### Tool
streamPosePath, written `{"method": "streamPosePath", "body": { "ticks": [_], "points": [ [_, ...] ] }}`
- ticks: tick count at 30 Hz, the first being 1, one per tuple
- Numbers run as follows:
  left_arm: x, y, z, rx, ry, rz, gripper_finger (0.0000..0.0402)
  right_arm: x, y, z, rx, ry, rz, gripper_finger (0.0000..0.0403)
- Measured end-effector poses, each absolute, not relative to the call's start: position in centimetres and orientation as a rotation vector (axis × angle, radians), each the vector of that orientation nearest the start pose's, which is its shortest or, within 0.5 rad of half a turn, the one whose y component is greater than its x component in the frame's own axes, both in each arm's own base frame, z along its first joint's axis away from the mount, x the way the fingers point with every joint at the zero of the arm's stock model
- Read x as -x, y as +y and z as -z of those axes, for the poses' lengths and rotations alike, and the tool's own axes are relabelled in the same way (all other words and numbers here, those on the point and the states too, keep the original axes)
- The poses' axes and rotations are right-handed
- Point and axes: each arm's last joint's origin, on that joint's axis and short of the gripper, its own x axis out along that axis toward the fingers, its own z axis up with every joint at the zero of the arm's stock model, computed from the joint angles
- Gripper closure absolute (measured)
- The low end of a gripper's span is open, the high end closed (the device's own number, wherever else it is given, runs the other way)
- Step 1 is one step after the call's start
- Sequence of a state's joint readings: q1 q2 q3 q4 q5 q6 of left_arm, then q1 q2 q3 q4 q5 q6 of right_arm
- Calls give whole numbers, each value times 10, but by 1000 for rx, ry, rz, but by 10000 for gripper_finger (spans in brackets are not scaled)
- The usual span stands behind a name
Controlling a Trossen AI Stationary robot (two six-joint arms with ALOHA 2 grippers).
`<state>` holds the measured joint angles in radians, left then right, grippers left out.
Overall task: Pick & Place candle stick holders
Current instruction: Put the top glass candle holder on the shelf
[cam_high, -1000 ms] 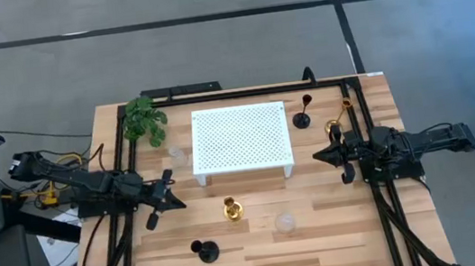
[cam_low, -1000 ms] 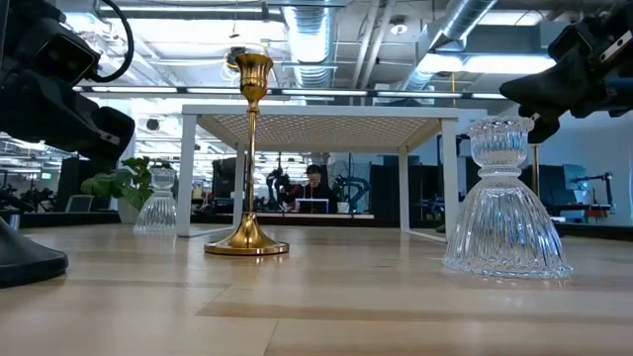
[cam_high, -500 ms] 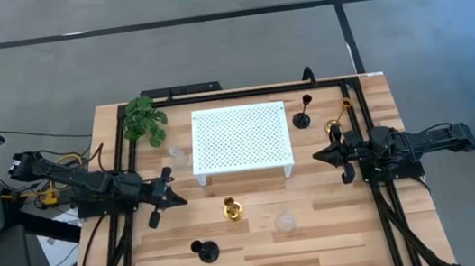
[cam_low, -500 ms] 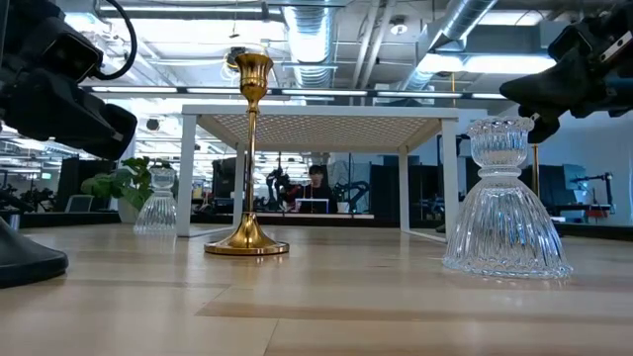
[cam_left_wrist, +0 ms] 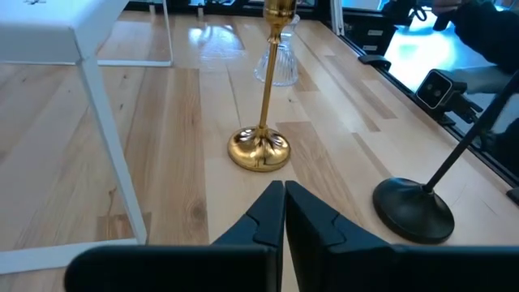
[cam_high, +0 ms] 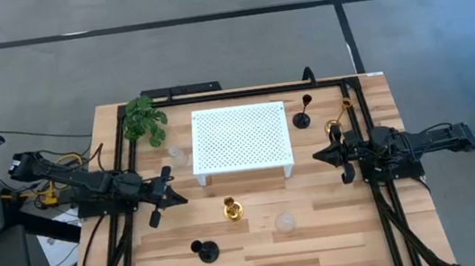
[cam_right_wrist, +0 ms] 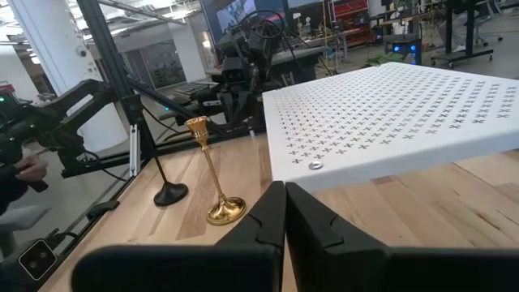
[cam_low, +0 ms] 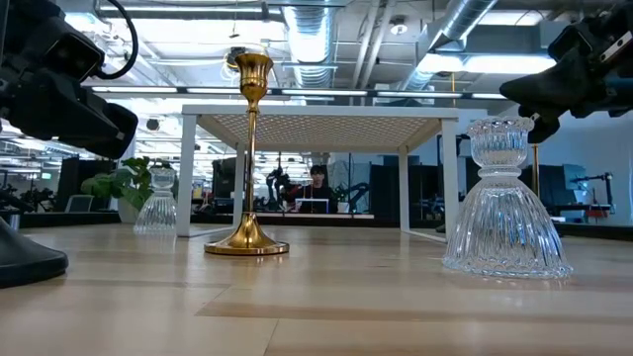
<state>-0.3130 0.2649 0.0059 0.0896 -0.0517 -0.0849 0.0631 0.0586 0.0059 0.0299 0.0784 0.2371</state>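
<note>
Both the left gripper (cam_high: 171, 196) and right gripper (cam_high: 323, 154) are pinched fully shut on nothing, so my worry is the left one, aimed at the gold holder (cam_high: 232, 209) just in front of the platform, knocks that skinny thing over before opening.

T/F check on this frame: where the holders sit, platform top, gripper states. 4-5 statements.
1. The white platform has a holder on top. False: its top is bare.
2. The left gripper is shut, holding nothing. True.
3. A gold holder stands in front of the platform. True.
4. The right gripper holds a black holder. False: it is shut and empty; that black holder stands beside the platform.
</note>
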Motion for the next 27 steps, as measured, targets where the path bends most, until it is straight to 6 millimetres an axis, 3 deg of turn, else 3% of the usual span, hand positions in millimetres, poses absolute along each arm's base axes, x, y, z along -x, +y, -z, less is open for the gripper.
{"method": "streamPosePath", "body": {
  "ticks": [27],
  "points": [
    [-108, -33, -156, 61, 136, 255, 389, -101, 4, -164, -220, 21, 19, 403]
  ]
}}
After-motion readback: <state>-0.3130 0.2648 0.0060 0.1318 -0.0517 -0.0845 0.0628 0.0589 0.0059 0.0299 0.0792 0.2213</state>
